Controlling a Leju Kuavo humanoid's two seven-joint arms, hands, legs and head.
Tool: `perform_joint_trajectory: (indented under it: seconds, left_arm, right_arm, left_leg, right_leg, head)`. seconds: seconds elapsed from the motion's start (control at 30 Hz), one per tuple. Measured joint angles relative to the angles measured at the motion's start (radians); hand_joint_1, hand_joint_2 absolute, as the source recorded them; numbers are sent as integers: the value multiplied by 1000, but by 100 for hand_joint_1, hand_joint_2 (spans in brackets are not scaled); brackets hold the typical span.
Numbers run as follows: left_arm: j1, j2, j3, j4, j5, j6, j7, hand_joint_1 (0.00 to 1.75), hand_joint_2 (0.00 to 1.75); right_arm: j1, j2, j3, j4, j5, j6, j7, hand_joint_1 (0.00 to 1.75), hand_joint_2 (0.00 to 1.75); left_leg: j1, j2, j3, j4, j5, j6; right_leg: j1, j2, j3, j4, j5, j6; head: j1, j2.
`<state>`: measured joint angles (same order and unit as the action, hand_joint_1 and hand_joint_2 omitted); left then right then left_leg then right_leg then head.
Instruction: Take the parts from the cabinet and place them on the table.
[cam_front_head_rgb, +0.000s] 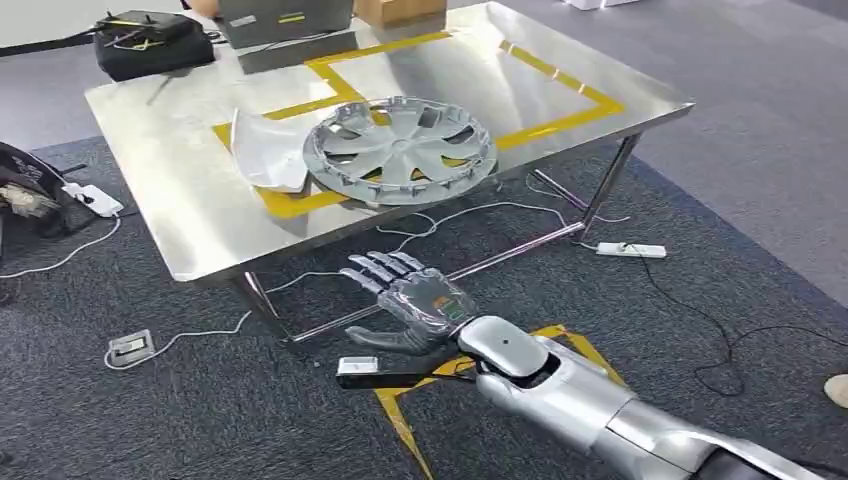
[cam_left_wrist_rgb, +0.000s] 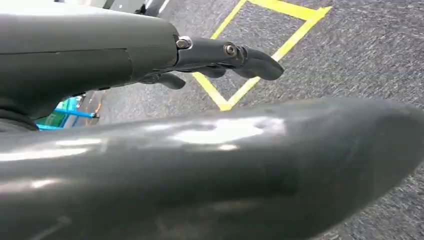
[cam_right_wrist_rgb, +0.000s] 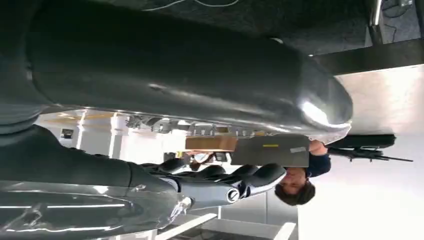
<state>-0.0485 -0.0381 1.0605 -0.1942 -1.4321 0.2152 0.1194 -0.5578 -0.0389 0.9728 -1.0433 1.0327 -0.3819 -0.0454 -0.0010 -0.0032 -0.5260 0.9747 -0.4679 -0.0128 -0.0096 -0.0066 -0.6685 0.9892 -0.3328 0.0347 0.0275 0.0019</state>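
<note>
A silver hubcap (cam_front_head_rgb: 400, 150) lies flat on the steel table (cam_front_head_rgb: 190, 210), across the yellow tape lines. A pale grey curved panel (cam_front_head_rgb: 265, 150) rests against its left side. My right hand (cam_front_head_rgb: 410, 300) reaches in from the lower right, open with fingers spread and nothing in it. It hangs in front of and below the table's front edge. In the right wrist view the right hand (cam_right_wrist_rgb: 200, 185) is empty, with the hubcap's rim (cam_right_wrist_rgb: 190, 127) and the table's top (cam_right_wrist_rgb: 385, 95) beyond it. My left hand (cam_left_wrist_rgb: 100, 55) hangs over the carpet with its fingers (cam_left_wrist_rgb: 250, 60) stretched out and empty.
Power strips (cam_front_head_rgb: 630, 250) (cam_front_head_rgb: 92, 198), white cables and a small box (cam_front_head_rgb: 130, 347) lie on the carpet around the table legs. A black bag (cam_front_head_rgb: 150, 40), a grey case (cam_front_head_rgb: 285, 20) and a cardboard box (cam_front_head_rgb: 400, 10) stand at the table's far edge. A person (cam_right_wrist_rgb: 300, 185) stands behind it.
</note>
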Motion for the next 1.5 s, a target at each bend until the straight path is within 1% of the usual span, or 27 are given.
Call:
perform_joint_trajectory:
  seconds: [0.13,0.3,0.37,0.43,0.5,0.53,0.6,0.63,0.67,0.7,0.8,0.83,0.87,0.9,0.97,1.0,1.03,1.1,1.13,1.17,1.2,1.3,1.33,1.37,1.4,1.43,1.5]
  left_arm:
    - [0,0,0,0,-4,-1,0,0,0]
    - [1,2,0,0,-5,-3,0,0,0]
    - [-2,1,0,0,-5,-4,0,0,0]
    - [-2,1,0,0,-5,-8,0,0,0]
    - [-1,1,0,0,-6,-13,6,0,0]
    - [-1,1,0,0,-7,-14,10,0,0]
    - [-1,0,0,0,-9,-16,12,0,0]
    - [-2,0,0,0,-10,-16,13,0,0]
    - [-3,4,0,0,-10,-16,13,0,0]
    - [-4,7,0,-1,-12,-16,14,0,0]
    - [2,3,0,-1,-13,-16,14,0,0]
    - [2,3,0,-1,-13,-15,14,0,0]
    - [1,2,0,-1,-13,-15,14,0,0]
    - [-3,2,0,-1,-13,-15,14,0,0]
    - [-6,0,0,-1,-13,-14,14,0,0]
    - [-5,-1,0,-1,-13,-15,14,0,0]
    - [-4,-2,0,-1,-13,-15,14,0,0]
    - [-2,-1,0,-1,-13,-15,14,0,0]
    - [-3,-1,0,-1,-13,-15,14,0,0]
    - [-4,0,0,-1,-13,-15,14,0,0]
    - [-10,0,0,-1,-13,-16,14,0,0]
    - [-6,0,0,-1,-13,-16,15,0,0]
    - [-4,0,0,-1,-13,-16,15,0,0]
    - [-1,-2,0,-1,-13,-17,15,0,0]
    - [-2,-2,0,-1,-13,-17,16,0,0]
    - [-5,-2,0,-1,-13,-17,16,0,0]
    - [-6,-2,0,-1,-13,-18,15,0,0]
  right_arm:
    - [20,-11,0,-11,22,-37,5,0,0]
    - [59,-18,0,-23,40,-74,13,0,0]
    - [72,-23,0,-24,43,-90,13,0,0]
    - [88,-28,0,-23,42,-96,12,0,0]
    - [113,-34,0,-21,37,-101,8,0,0]
    - [123,-35,0,-18,35,-103,6,0,0]
    - [134,-35,-2,-16,30,-112,2,0,0]
    - [137,-35,-3,-16,29,-118,0,0,0]
    - [140,-35,-4,-13,29,-122,-1,0,0]
    - [143,-35,-4,-12,30,-130,-2,0,0]
    - [158,-35,-6,-3,38,-137,-5,0,0]
    - [158,-35,-7,-2,40,-140,-5,0,0]
    - [159,-35,-10,0,43,-143,-5,0,0]
    - [159,-35,-13,1,45,-147,-6,0,0]
    - [162,-35,-15,6,46,-148,-5,0,0]
    - [165,-35,-16,9,47,-148,-5,0,0]
    - [168,-35,-16,10,47,-148,-5,0,0]
    - [169,-35,-20,11,47,-148,-5,0,0]
    - [169,-35,-22,11,47,-148,-5,0,0]
    - [168,-35,-24,11,47,-149,-5,0,0]
    - [170,-35,-28,11,47,-151,-5,0,0]
    - [173,-35,-30,11,48,-153,-5,0,0]
    - [174,-35,-30,11,48,-153,-5,0,0]
    - [174,-35,-31,11,48,-154,-5,0,0]
    - [176,-35,-32,11,49,-158,-5,0,0]
    - [179,-37,-32,12,49,-158,-5,0,0]
    - [189,-42,-32,14,50,-160,-5,0,0]
  left_leg:
    - [-3,0,-13,5,6,6]
    - [-8,-1,-26,-3,22,28]
    - [1,-5,-16,-20,37,37]
    - [2,-11,-19,-19,38,39]
    - [3,-24,-20,-18,39,37]
    - [6,-33,-20,-17,39,34]
    - [16,-55,-21,-11,36,20]
    - [22,-65,-21,-4,31,9]
    - [21,-74,-30,4,27,-3]
    - [21,-84,-40,20,25,-11]
    - [26,-102,-50,12,35,-22]
    - [27,-88,-51,16,27,-26]
    - [21,-39,-63,44,6,-30]
    - [20,-20,-93,103,-29,-33]
    - [20,-10,-173,272,-104,-35]
    - [20,-9,-198,324,-117,-34]
    - [20,-9,-200,330,-108,-31]
    - [15,-3,-141,217,-32,-19]
    - [8,20,-90,126,9,-9]
    - [-3,72,-51,59,31,3]
    - [-15,94,-38,20,21,3]
    - [-15,56,-54,21,27,11]
    - [-11,43,-47,11,36,19]
    - [-5,34,-46,8,41,21]
    - [-2,23,-48,8,44,26]
    - [-1,10,-50,8,47,30]
    - [-3,-19,-54,9,50,33]
  right_leg:
    - [-2,0,-3,-13,16,18]
    - [-10,-4,-8,-22,30,41]
    - [-9,3,-33,15,-16,42]
    - [-9,5,-93,184,-111,41]
    - [-10,5,-135,317,-162,44]
    - [-11,5,-122,308,-154,44]
    - [-17,10,-29,166,-96,49]
    - [-25,30,32,70,-69,57]
    - [-29,84,57,42,-110,67]
    - [-28,74,61,40,-104,50]
    - [-21,50,50,55,-105,29]
    - [-24,37,50,52,-105,18]
    - [-22,28,50,52,-104,8]
    - [-20,17,49,50,-103,3]
    - [-16,-9,45,50,-103,-2]
    - [-14,-21,45,51,-103,-3]
    - [-11,-33,45,51,-103,-3]
    - [-6,-56,46,50,-103,-4]
    - [-4,-67,48,50,-103,-4]
    - [-4,-75,51,50,-103,-3]
    - [6,-88,48,56,-105,0]
    - [5,-127,55,44,-98,11]
    - [5,-128,57,44,-101,19]
    - [0,-67,45,59,-117,26]
    - [-1,-28,29,104,-151,28]
    - [-1,-7,-4,183,-191,28]
    - [1,4,-71,331,-247,30]
  head:
    - [-1,0]
    - [-4,0]
    - [-2,0]
    - [-1,0]
    - [0,0]
    - [-2,0]
    - [-2,0]
    - [-2,0]
    - [1,0]
    - [4,0]
    - [-2,0]
    - [-3,0]
    - [-10,0]
    - [-14,0]
    - [-17,0]
    - [-17,0]
    - [-19,0]
    - [-21,0]
    - [-21,0]
    - [-22,0]
    - [-26,0]
    - [-28,0]
    - [-27,0]
    - [-25,0]
    - [-26,0]
    - [-19,0]
    - [-19,0]
